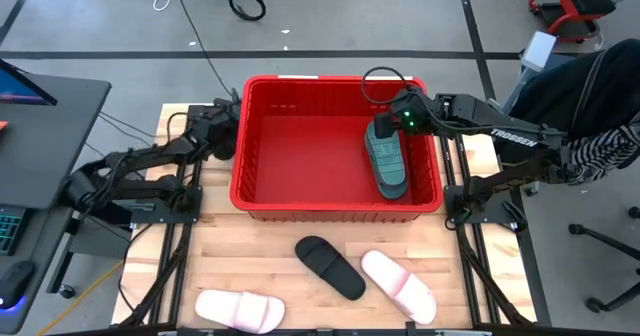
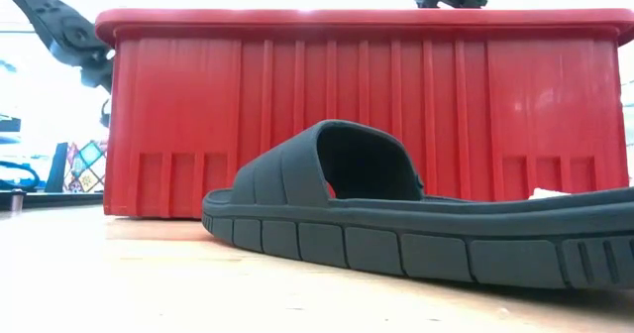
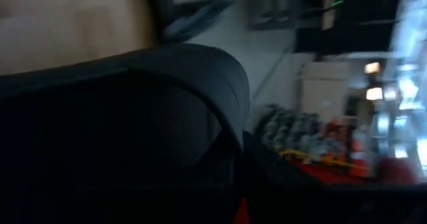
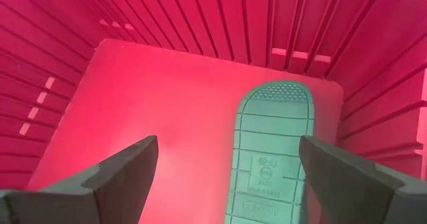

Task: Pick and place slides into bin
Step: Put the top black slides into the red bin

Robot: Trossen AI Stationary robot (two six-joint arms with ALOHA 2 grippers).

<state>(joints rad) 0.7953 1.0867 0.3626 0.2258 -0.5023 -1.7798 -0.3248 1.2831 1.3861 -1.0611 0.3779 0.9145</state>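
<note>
From above, a teal slide (image 1: 386, 158) lies in the red bin (image 1: 262, 194) by its right wall; a black slide (image 1: 330, 267) and two pink-white slides (image 1: 398, 284) wait near the table's front edge. The right wrist view shows the right gripper (image 4: 227, 167) open and empty. Left gripper (image 1: 222, 126): cannot tell.

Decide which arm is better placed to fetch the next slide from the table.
Probably right: its open hand has a teal slide below it in the bin, nearer the black slide. The left hand is moving outside.
</note>
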